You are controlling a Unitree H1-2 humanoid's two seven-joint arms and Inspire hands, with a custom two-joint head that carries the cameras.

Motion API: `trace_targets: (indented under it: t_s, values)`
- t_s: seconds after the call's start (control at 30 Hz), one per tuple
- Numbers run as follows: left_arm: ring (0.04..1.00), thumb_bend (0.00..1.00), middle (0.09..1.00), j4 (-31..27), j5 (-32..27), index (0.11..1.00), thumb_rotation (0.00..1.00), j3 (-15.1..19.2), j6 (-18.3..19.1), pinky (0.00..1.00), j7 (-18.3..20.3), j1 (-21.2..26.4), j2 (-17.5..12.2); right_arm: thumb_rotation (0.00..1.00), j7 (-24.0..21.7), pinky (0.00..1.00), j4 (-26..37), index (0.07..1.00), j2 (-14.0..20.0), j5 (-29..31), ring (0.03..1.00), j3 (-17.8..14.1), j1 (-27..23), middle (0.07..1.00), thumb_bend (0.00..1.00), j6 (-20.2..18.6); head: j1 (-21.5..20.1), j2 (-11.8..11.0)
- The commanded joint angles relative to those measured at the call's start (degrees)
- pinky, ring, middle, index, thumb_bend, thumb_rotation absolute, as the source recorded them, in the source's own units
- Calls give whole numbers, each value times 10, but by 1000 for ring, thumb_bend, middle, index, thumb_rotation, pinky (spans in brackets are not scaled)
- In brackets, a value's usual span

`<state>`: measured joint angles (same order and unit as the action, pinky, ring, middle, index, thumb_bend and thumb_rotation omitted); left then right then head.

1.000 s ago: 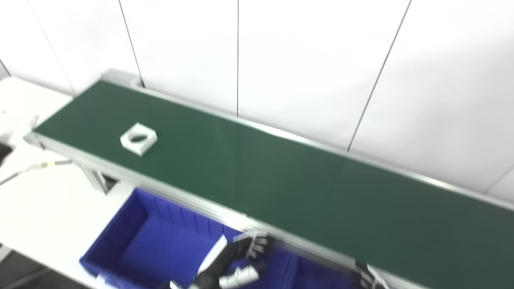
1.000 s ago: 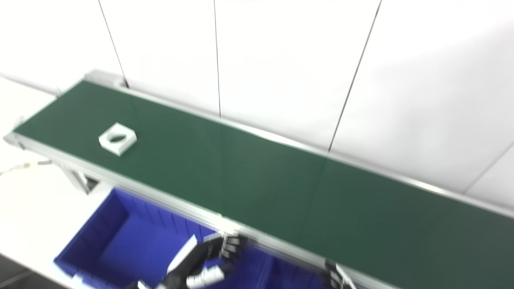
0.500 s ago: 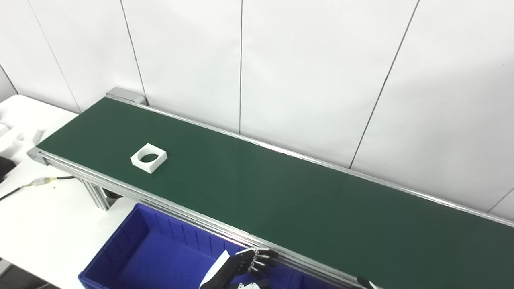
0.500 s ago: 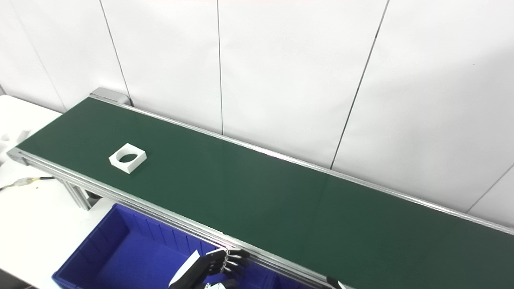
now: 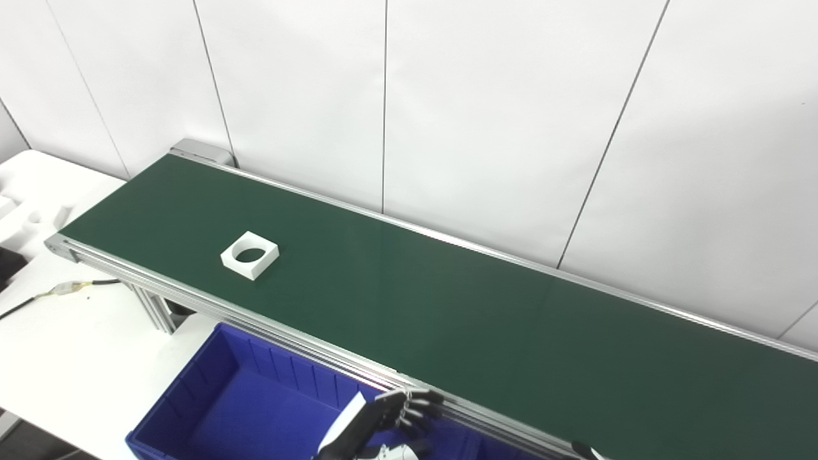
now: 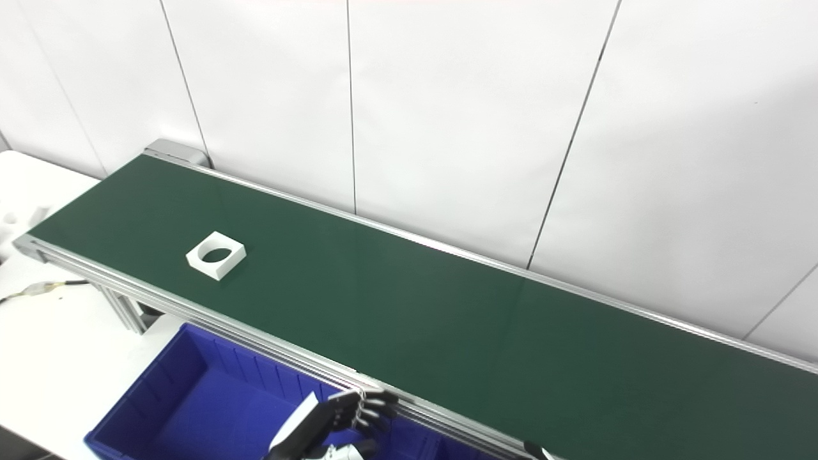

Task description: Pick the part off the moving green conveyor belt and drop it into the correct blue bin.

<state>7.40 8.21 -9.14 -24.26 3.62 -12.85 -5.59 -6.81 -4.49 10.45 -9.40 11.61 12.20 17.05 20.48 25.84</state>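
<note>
White wall panels with thin dark seams are filling the upper half of the frame; below them the green conveyor belt (image 5: 447, 306) is running diagonally from upper left to lower right, its right end cut off by the frame edge. White surface (image 5: 70, 338) is showing at lower left, with a cable (image 5: 57, 291) lying on it and white foam pieces (image 5: 25, 211) partly cut off at the left edge.

Part (image 5: 250, 255), a white square block with a round hole, is lying flat on the belt in the left third, nearer the belt's lower rail than the wall side, nothing touching it. Belt around it is lying bare on all sides.

Blue bin (image 5: 211, 390) is sitting below the belt's lower rail at bottom centre-left, its bottom and right side cut off; ribs are showing on its inner wall.

Left robot hand (image 5: 383, 421) is poking in at the bottom edge over the bin's right end, just below the rail, fingers (image 5: 418, 404) loosely curled and spread, holding nothing, well apart from the part. Right robot hand (image 5: 585, 451) is barely showing, only a tip at the bottom edge; cannot tell its state.

No readable writing anywhere.
</note>
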Motion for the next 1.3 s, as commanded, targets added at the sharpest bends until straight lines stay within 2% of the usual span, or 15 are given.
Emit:
trace_targets:
  t_s: [0.0, 0.2, 0.37, 0.53, 0.67, 0.73, 0.87, 0.93, 1.1, 1.27]
  values:
    - [623, 765, 704, -43, -19, 749, 627, 5, 0, 535, 7, 13, -6, 464, 2, 693, 5, 883, -3, 7, 779, -4, -11, 818, 635, 37, 0, 0]
    - [616, 725, 693, -145, -27, 732, 547, 27, 57, 529, 11, 27, -14, 491, 3, 689, 1, 885, -3, 6, 775, -5, -14, 816, 650, 37, 3, 2]
    - [631, 742, 692, -202, -28, 720, 486, 45, 105, 550, 21, 41, -31, 485, 5, 680, 0, 884, -5, 2, 771, -4, -14, 814, 645, 41, 0, 5]
    - [651, 735, 708, -241, -16, 714, 413, 64, 147, 568, 35, 58, -66, 477, 4, 674, 6, 883, -8, 3, 772, -4, -13, 811, 650, 34, -2, 9]
    - [656, 675, 719, -259, -11, 714, 242, 79, 174, 575, 49, 68, -94, 515, 3, 676, 5, 882, -9, 3, 773, -4, -13, 815, 679, 36, -3, 10]
    - [678, 687, 728, -265, -4, 723, 182, 86, 186, 604, 51, 74, -107, 527, 4, 677, 4, 882, -9, 3, 774, -4, -14, 816, 686, 37, -3, 10]
    - [702, 703, 742, -266, 14, 733, 149, 96, 204, 618, 51, 92, -122, 544, 2, 680, 4, 884, -8, 3, 776, -4, -16, 817, 697, 32, -4, 9]
    - [713, 704, 754, -267, 42, 752, 146, 95, 224, 631, 56, 101, -134, 541, 2, 678, 2, 882, -8, 4, 775, -4, -17, 815, 695, 35, -5, 9]
    - [766, 746, 802, -263, 87, 794, 68, 90, 268, 696, 80, 125, -163, 536, 3, 669, -4, 877, -9, 4, 767, -5, -20, 810, 700, 38, -4, 7]
    - [781, 765, 814, -244, 100, 803, 34, 82, 287, 714, 104, 153, -187, 540, 3, 673, -8, 879, -9, 4, 770, -4, -24, 812, 701, 38, -4, 8]
